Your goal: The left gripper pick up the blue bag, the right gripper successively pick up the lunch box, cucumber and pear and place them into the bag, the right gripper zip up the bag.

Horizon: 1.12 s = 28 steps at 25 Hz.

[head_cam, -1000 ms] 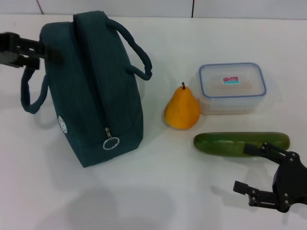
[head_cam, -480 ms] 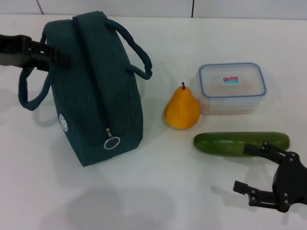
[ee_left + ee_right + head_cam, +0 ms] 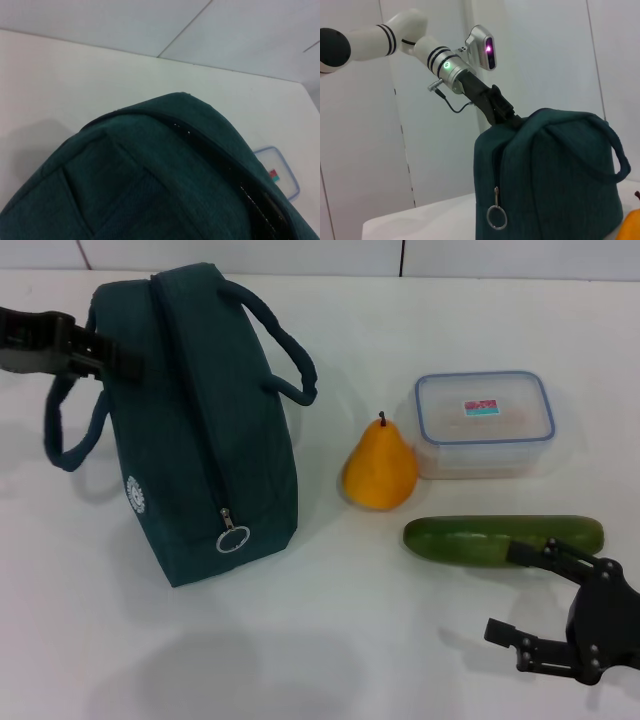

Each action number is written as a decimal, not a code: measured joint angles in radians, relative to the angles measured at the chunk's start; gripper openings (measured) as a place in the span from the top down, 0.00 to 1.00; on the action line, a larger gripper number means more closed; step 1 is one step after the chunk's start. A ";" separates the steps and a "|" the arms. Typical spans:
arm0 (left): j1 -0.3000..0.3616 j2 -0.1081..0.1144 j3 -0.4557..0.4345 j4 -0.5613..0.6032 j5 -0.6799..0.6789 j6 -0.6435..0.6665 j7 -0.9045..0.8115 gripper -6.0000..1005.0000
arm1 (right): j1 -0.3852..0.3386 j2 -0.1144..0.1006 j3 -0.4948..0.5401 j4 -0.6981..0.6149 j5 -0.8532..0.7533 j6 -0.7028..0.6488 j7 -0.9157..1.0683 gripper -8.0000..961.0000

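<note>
The blue bag [image 3: 200,430] stands on the white table [image 3: 330,640] with its zipper open and the ring pull [image 3: 232,538] at the near end. My left gripper [image 3: 112,357] is at the top of the bag's left handle [image 3: 60,430] and closing on it. It also shows in the right wrist view [image 3: 504,114]. The bag fills the lower part of the left wrist view [image 3: 165,190]. The pear [image 3: 380,468] stands right of the bag. The lunch box [image 3: 485,423] lies behind the cucumber [image 3: 480,538]. My right gripper [image 3: 505,590] is open and empty, just in front of the cucumber's right half.
The bag's right handle [image 3: 285,355] arches toward the pear. The table's back edge meets a white wall [image 3: 400,255]. Bare table lies in front of the bag and between the bag and my right gripper.
My left gripper has shifted a little to the right with the handle, and the bag has tipped slightly more upright. The right arm, pear, lunch box and cucumber have not moved.
</note>
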 joint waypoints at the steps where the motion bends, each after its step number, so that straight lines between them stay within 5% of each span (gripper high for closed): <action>1: -0.001 0.000 0.000 0.000 -0.001 0.000 0.002 0.49 | 0.000 0.000 0.000 0.001 0.000 0.000 0.000 0.09; 12: -0.005 0.000 0.000 0.000 0.000 0.007 -0.002 0.92 | 0.000 0.000 0.000 0.005 0.016 -0.005 0.000 0.09; 19: -0.005 0.002 -0.002 -0.003 -0.053 0.015 -0.018 0.94 | -0.010 -0.004 0.002 0.071 0.203 -0.063 0.086 0.09; 28: 0.004 0.004 -0.002 -0.008 -0.146 0.038 -0.041 0.95 | -0.029 -0.007 0.003 0.203 0.579 -0.050 0.506 0.09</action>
